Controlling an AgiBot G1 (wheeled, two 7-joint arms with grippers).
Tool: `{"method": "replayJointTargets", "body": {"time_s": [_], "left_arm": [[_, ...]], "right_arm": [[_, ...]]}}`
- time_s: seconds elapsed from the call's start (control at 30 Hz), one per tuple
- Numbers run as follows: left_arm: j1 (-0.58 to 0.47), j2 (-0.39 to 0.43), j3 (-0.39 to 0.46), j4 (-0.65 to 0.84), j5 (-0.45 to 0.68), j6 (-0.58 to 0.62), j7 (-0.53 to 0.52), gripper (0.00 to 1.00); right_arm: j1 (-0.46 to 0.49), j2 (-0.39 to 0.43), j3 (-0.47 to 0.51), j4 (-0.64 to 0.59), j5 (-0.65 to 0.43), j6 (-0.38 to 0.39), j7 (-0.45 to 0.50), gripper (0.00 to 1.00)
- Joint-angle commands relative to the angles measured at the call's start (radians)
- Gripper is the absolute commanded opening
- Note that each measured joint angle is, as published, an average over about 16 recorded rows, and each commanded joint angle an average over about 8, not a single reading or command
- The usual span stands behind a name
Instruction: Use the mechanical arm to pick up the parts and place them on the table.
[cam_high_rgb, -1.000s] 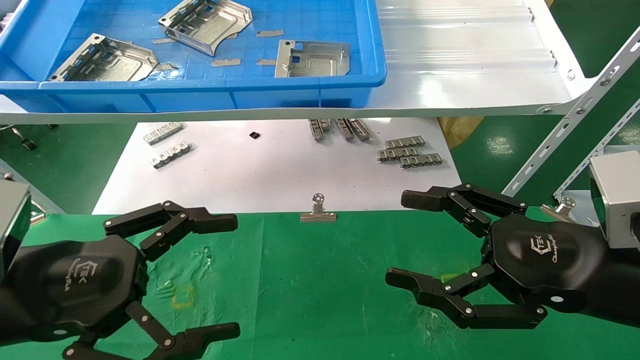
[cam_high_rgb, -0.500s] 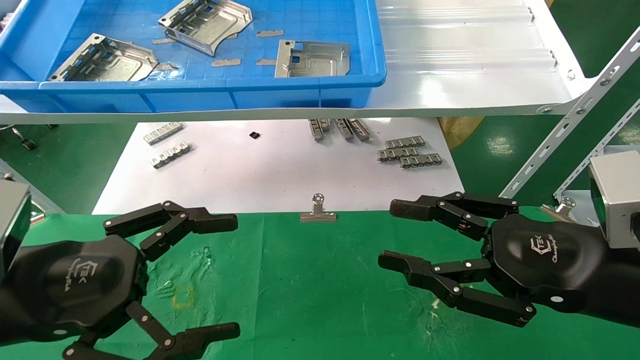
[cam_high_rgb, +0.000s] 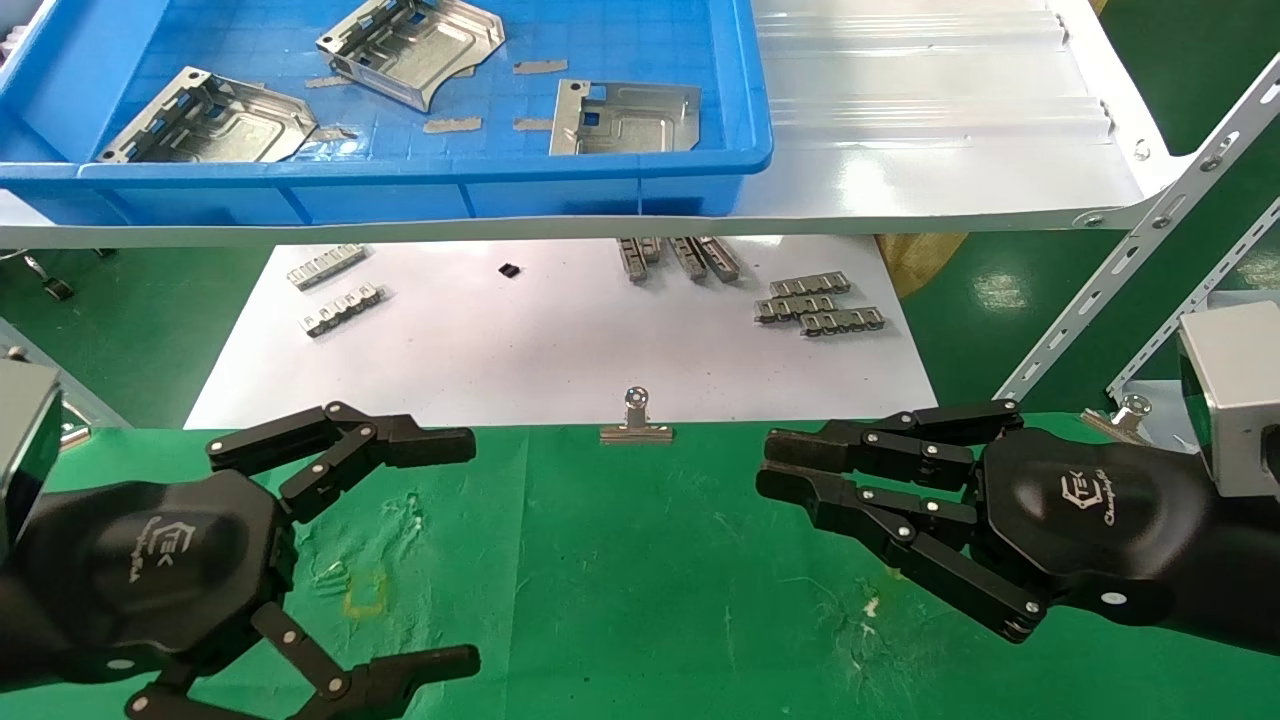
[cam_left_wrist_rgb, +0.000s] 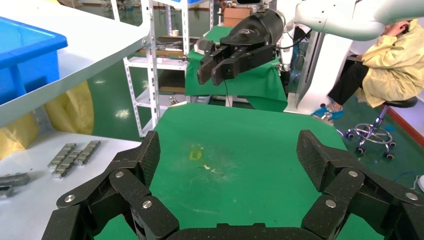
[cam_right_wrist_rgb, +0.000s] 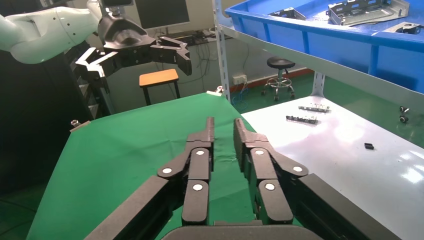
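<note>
**Operator:** From the head camera I lose the near part of the left gripper (cam_high_rgb: 470, 545); its lower finger runs off the frame. The far end of the blue bin (cam_high_rgb: 420, 185) is cut off too, so I cannot say if it holds more than the three parts (cam_high_rgb: 625, 118) I count lying flat on its floor, up on the white shelf (cam_high_rgb: 930, 150).

**Observer:** What do the wrist cameras add?

**Operator:** The right wrist view shows the bin from the side and above the rim, with much of one part visible inside. The left wrist view shows just a corner of the bin, no parts. It does show the right gripper (cam_left_wrist_rgb: 212, 67) from the front, above the table (cam_left_wrist_rgb: 235, 150).

**Observer:** And the grippers themselves?

**Operator:** The right gripper (cam_high_rgb: 765, 465) has its fingers drawn nearly together, a narrow slit between them, nothing held, hovering over the green table (cam_high_rgb: 620, 560) near its far edge. My left one is spread wide and empty, over the table's left side. Small comb-like strips (cam_high_rgb: 820, 305) lie on the white sheet (cam_high_rgb: 520, 350) beyond the binder clip (cam_high_rgb: 636, 420).
</note>
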Motion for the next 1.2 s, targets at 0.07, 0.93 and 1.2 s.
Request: {"method": "replayJointTargets", "body": {"time_s": [0.07,0.93,1.2], "left_arm": [[0.001,0.000,0.000,0.000,-0.001,0.001,0.000,1.00],[-0.897,0.451,0.231,0.853,0.621,-0.377,-0.010,1.00],[-0.999,0.563,0.282,1.121,0.737,-0.623,0.032,0.80]], "right_arm": [[0.000,0.000,0.000,0.000,0.000,0.000,0.000,0.00],[0.000,0.000,0.000,0.000,0.000,0.000,0.000,0.00],[0.000,0.000,0.000,0.000,0.000,0.000,0.000,0.53]]}}
